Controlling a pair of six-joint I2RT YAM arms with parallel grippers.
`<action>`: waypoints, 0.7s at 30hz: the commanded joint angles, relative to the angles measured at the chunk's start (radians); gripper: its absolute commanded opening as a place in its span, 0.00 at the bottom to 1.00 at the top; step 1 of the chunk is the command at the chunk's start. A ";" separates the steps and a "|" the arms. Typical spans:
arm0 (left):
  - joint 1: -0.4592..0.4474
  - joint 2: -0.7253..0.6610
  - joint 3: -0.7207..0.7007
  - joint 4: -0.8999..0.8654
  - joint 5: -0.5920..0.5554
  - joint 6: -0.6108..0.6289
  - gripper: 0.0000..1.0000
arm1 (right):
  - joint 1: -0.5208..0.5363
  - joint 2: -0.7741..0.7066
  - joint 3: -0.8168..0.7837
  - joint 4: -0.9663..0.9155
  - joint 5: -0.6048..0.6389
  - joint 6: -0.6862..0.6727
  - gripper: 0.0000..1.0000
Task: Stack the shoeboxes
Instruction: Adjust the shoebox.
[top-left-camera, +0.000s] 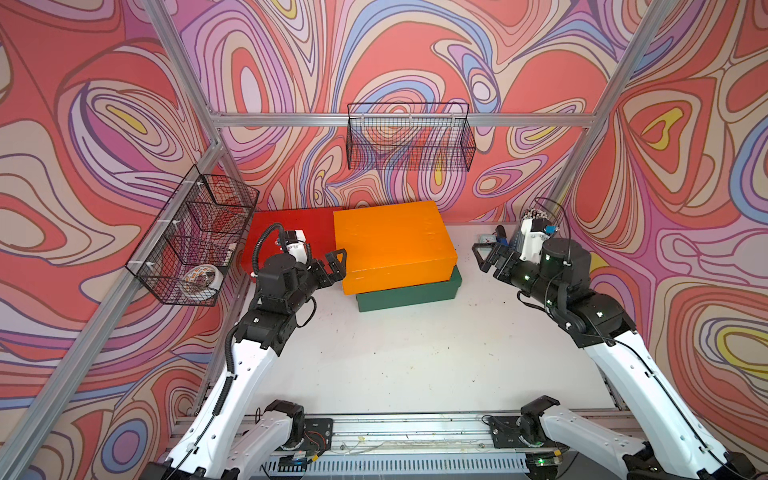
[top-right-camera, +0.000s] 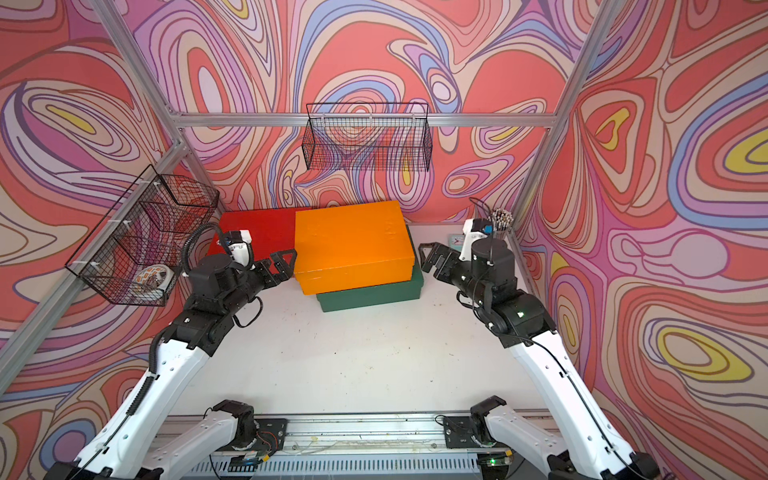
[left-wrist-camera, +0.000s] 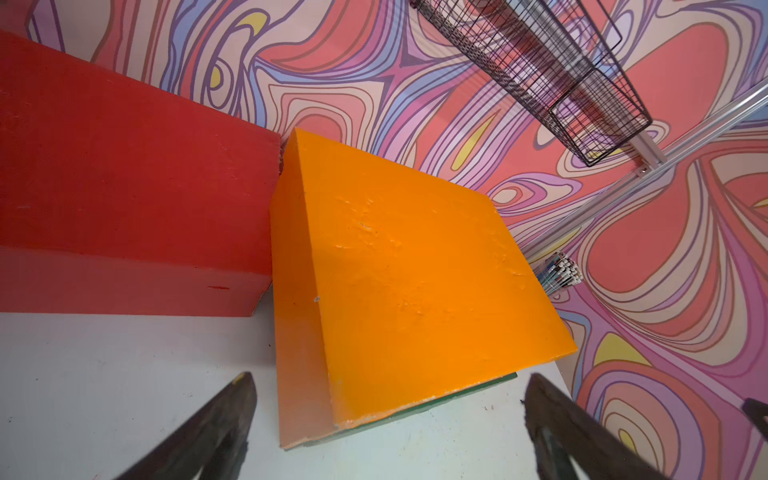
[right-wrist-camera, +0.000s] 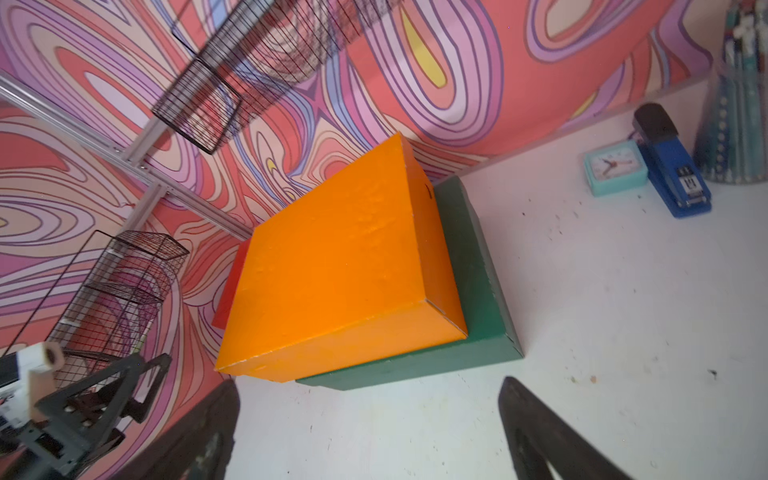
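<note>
In both top views the orange shoebox (top-left-camera: 392, 239) (top-right-camera: 353, 245) lies on the dark green shoebox (top-left-camera: 407, 295) (top-right-camera: 374, 295), shifted left and turned, so the green one shows along the front and right. The red shoebox (top-left-camera: 291, 226) (top-right-camera: 257, 228) sits on the table behind and left of them, against the wall. My left gripper (top-left-camera: 334, 266) (left-wrist-camera: 390, 375) is open just off the orange shoebox's (left-wrist-camera: 407, 274) left end, holding nothing. My right gripper (top-left-camera: 482, 257) (right-wrist-camera: 370, 382) is open and empty, off to the right of the pair (right-wrist-camera: 332, 270).
A black wire basket (top-left-camera: 409, 137) hangs on the back wall. Another basket (top-left-camera: 193, 241) on the left wall holds a tape roll (top-left-camera: 201, 280). A small clock (right-wrist-camera: 615, 166), a blue stapler (right-wrist-camera: 669, 162) and a pen cup (right-wrist-camera: 739, 124) stand at the back right.
</note>
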 joint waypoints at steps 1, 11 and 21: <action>0.002 0.053 0.062 -0.009 -0.062 0.007 1.00 | 0.003 0.061 0.010 -0.078 -0.011 -0.031 0.88; 0.022 0.257 0.141 0.020 -0.070 0.006 1.00 | 0.003 -0.134 -0.266 0.133 0.058 -0.033 0.98; 0.039 0.512 0.262 0.098 0.170 -0.037 1.00 | 0.003 -0.096 -0.260 0.122 0.086 -0.031 0.98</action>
